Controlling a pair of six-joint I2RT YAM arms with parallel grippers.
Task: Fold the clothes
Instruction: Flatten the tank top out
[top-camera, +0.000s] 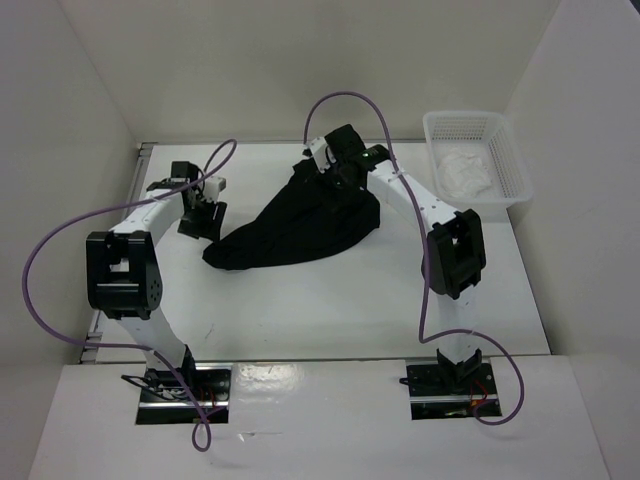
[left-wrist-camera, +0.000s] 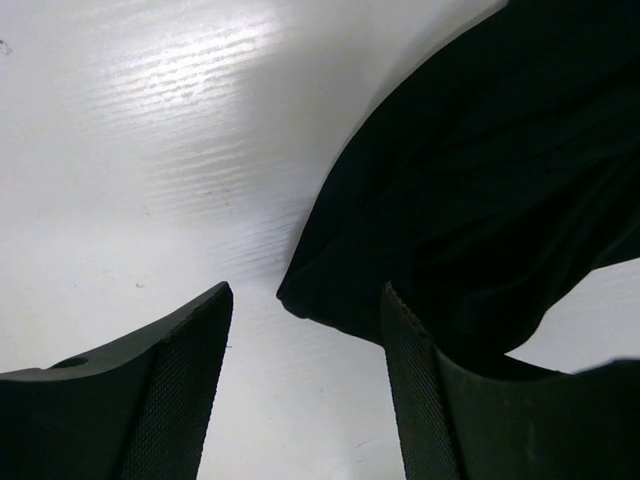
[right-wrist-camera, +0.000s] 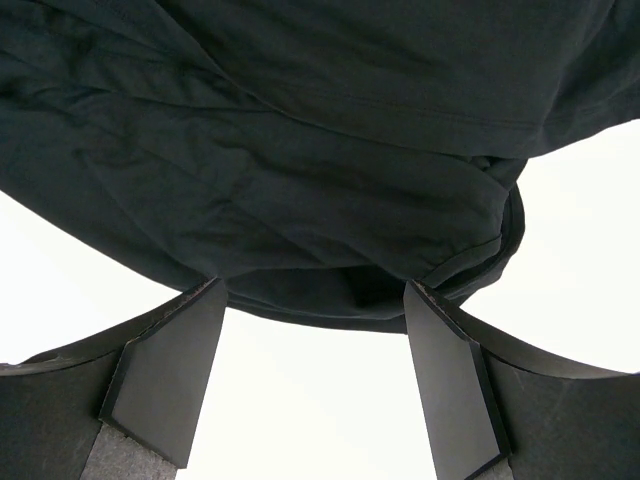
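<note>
T-shirt, black, lies crumpled in a long heap at the middle of the table, not yet folded. Top view: left claw is just beside its left tip and right claw is over its far edge, prob. so each can take one end and spread it. Left wrist view: fingers stand apart, shirt corner lies between them, nothing clamped. Right wrist view: fingers apart too, hem just beyond the tips, w/o grip.
</note>
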